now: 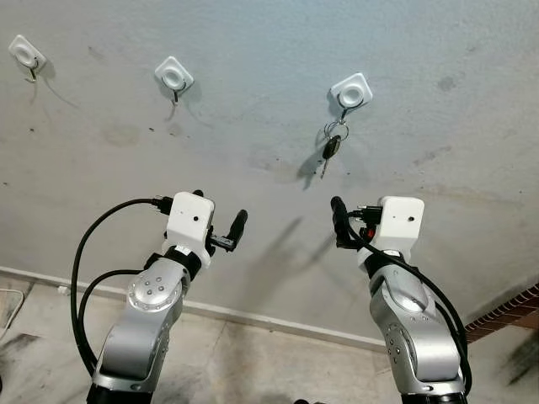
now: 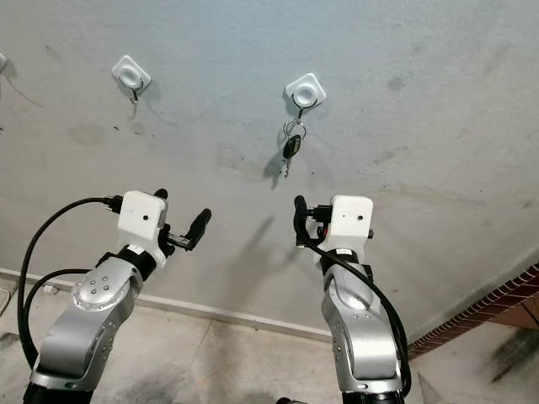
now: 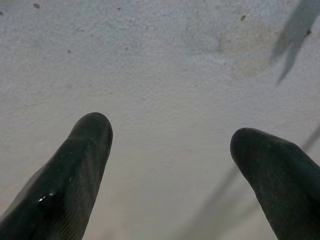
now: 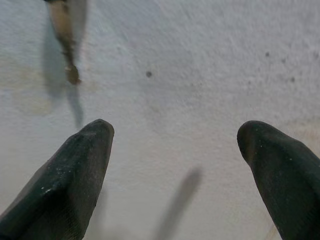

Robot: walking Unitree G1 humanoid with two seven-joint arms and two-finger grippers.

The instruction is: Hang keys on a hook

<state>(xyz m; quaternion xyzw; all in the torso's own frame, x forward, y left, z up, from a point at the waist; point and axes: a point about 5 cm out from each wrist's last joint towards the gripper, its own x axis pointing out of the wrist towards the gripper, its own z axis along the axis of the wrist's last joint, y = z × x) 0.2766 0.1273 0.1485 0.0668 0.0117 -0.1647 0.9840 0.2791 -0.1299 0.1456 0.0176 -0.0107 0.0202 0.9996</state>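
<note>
Keys (image 1: 331, 150): hanging on hook (image 1: 350, 92) (upper right). Left gripper (image 3: 170, 170), right gripper (image 4: 175, 165): fingers spread, empty, below.

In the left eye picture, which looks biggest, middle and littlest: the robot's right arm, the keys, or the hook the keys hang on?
1. Right arm, biggest by far, though it is also nearest the camera.
2. Keys and hook look about alike, too close to rank.
</note>
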